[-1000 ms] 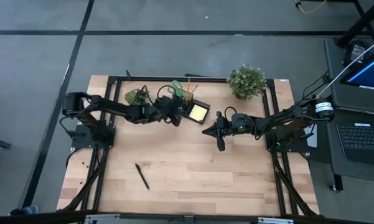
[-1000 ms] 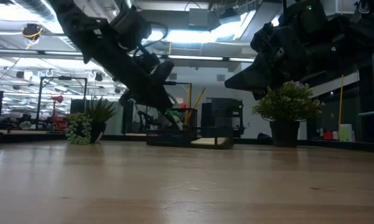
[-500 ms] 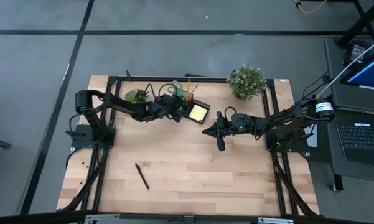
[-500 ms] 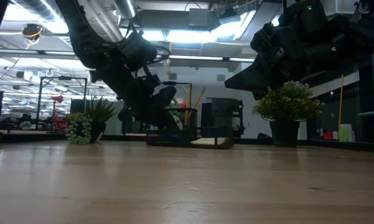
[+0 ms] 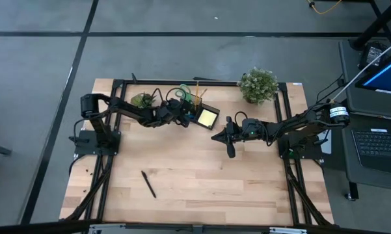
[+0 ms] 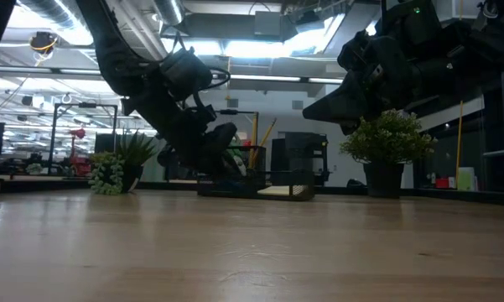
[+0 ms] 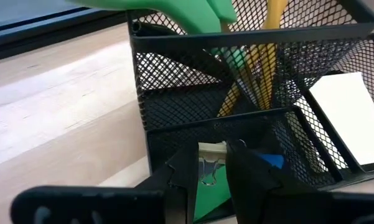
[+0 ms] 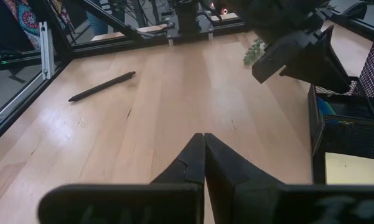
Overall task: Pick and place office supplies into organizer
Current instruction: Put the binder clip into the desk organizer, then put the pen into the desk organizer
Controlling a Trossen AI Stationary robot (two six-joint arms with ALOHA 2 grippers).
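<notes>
**Two arms at the organizer, one pen left out**

Two dark arms reach over the wooden surface (image 5: 202, 175) from opposite sides. The left claw (image 7: 213, 167) hangs over the low compartment of the black mesh organizer (image 7: 236, 81) at the far edge, its fingers pinched on a small silvery clip (image 7: 210, 169), with green and blue pieces (image 7: 271, 162) lying in the compartment below. Green-handled scissors (image 5: 177, 95) and yellow pencils (image 7: 267, 43) stand in the taller cup, and the yellow sticky-note pad (image 5: 207, 117) sits in the tray beside it. The right claw (image 8: 203, 144) hovers above bare wood near the middle, just beside the organizer, fingers pressed together on nothing. A lone black pen (image 5: 148, 184) lies well apart toward the near left. Potted plants (image 5: 258, 84) stand along the far edge.
</notes>
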